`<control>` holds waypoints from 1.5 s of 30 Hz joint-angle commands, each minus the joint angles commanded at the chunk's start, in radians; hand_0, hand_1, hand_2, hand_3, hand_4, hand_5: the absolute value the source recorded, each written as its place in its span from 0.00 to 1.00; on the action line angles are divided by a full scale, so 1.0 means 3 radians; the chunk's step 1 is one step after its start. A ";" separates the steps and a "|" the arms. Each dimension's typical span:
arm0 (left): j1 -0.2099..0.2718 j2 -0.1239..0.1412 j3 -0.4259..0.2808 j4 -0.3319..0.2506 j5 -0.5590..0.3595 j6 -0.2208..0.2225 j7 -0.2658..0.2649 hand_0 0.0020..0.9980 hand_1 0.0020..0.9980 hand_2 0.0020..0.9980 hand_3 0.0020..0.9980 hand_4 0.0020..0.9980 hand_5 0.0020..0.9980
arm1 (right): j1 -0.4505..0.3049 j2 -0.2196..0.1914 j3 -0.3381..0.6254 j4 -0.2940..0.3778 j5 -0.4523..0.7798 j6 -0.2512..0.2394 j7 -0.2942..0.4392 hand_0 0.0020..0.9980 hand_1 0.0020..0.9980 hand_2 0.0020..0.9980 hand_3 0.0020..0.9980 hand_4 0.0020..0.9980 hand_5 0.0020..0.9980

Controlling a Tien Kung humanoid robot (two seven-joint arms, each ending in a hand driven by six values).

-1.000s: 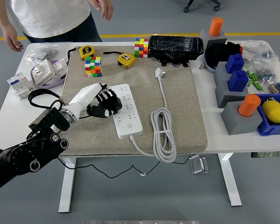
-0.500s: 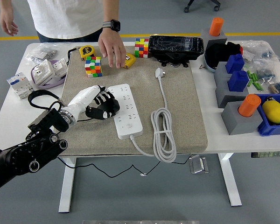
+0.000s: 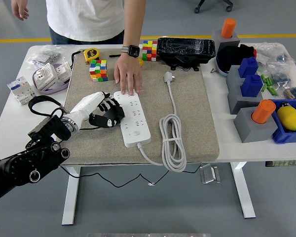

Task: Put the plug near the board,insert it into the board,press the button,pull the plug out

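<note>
The white power strip (image 3: 134, 117) lies lengthwise on the beige mat (image 3: 197, 113); its button (image 3: 136, 132) is near the front end. The white plug (image 3: 168, 77) lies unplugged on the mat to the strip's far right, its cable running down to a coil (image 3: 172, 140). My left hand (image 3: 107, 112) rests against the strip's left edge, fingers loosely bent and holding a black plug. A person's hand (image 3: 128, 75) lies flat on the mat, its fingertips on the strip's far end.
Two colour cubes (image 3: 99, 70) (image 3: 149, 50), a yellow tape measure (image 3: 91, 54) and a black box (image 3: 185, 49) sit at the mat's back. Grey blocks with blue and orange pieces (image 3: 251, 106) stand right. White switch parts (image 3: 44, 78) lie left.
The person's hand has come down from the back of the mat, over the second tape measure, onto the strip's far end. My left hand has barely shifted.
</note>
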State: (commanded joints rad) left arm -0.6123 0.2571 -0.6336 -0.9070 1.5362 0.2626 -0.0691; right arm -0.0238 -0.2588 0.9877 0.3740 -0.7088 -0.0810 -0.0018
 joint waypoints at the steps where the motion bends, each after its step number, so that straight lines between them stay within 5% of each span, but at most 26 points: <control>1: 0.0000 -0.0001 -0.0003 -0.0001 -0.0003 -0.0004 0.0003 0.53 0.51 0.56 0.58 0.76 0.00 | 0.0000 0.0000 0.0003 0.0000 -0.0003 -0.0001 0.0000 0.60 0.63 0.63 0.55 0.93 0.48; 3: -0.0003 0.0000 0.0000 -0.0001 -0.0006 -0.0015 0.0005 0.53 0.51 0.56 0.58 0.76 0.00 | -0.0001 0.0000 0.0004 -0.0003 -0.0002 -0.0001 -0.0001 0.60 0.63 0.63 0.55 0.93 0.48; 4: -0.0003 0.0000 0.0001 -0.0001 -0.0006 -0.0018 0.0005 0.57 0.53 0.57 0.57 0.84 0.05 | -0.0002 0.0000 0.0003 -0.0003 -0.0002 -0.0001 -0.0001 0.60 0.63 0.63 0.55 0.93 0.48; 9: 0.0003 0.0001 0.0002 0.0025 -0.0015 -0.0039 -0.0039 0.57 0.53 0.57 0.57 0.84 0.05 | -0.0004 0.0002 0.0001 -0.0003 -0.0003 0.0000 -0.0002 0.60 0.63 0.63 0.55 0.93 0.48; 10: 0.0004 0.0001 0.0000 0.0027 -0.0020 -0.0040 -0.0052 0.69 0.72 0.73 0.72 1.00 0.32 | -0.0004 0.0003 0.0002 -0.0002 -0.0004 0.0000 -0.0002 0.60 0.63 0.63 0.55 0.93 0.48; 15: 0.0003 0.0002 -0.0016 0.0035 -0.0057 -0.0031 -0.0108 0.69 0.72 0.73 0.72 1.00 0.32 | 0.0000 0.0001 -0.0003 0.0001 -0.0006 0.0002 -0.0001 0.60 0.63 0.63 0.55 0.93 0.48; 16: 0.0004 0.0000 -0.0021 0.0035 -0.0065 -0.0030 -0.0114 0.71 0.76 0.78 0.75 1.00 0.46 | 0.0000 0.0001 -0.0003 0.0000 -0.0005 0.0003 0.0000 0.60 0.63 0.63 0.55 0.93 0.48; 26: 0.0042 0.0011 -0.0130 -0.0037 -0.0113 0.0007 -0.0147 0.71 0.77 0.79 0.77 1.00 0.49 | -0.0001 0.0002 0.0004 0.0001 -0.0009 0.0003 0.0000 0.60 0.63 0.62 0.55 0.93 0.48; 31: 0.0180 0.0045 -0.0346 -0.0347 -0.0201 0.0201 -0.0200 0.68 0.72 0.75 0.75 1.00 0.53 | -0.0001 -0.0002 0.0003 0.0003 -0.0014 0.0002 0.0001 0.60 0.63 0.62 0.55 0.93 0.48; 37: 0.0537 0.0123 -0.0580 -0.0899 -0.0133 0.0558 -0.0155 0.69 0.72 0.73 0.74 0.95 0.49 | -0.0001 -0.0003 0.0006 0.0003 -0.0021 0.0003 0.0000 0.60 0.63 0.62 0.55 0.93 0.48; 45: 0.0936 0.0244 -0.0596 -0.1293 0.0250 0.0706 0.0190 0.70 0.75 0.75 0.75 0.93 0.51 | -0.0003 -0.0002 0.0016 0.0005 -0.0032 0.0002 0.0002 0.60 0.63 0.62 0.55 0.93 0.48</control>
State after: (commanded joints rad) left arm -0.3313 0.3304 -0.8125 -1.2948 1.6113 0.4745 -0.0120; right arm -0.0248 -0.2593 0.9926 0.3754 -0.7182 -0.0803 -0.0014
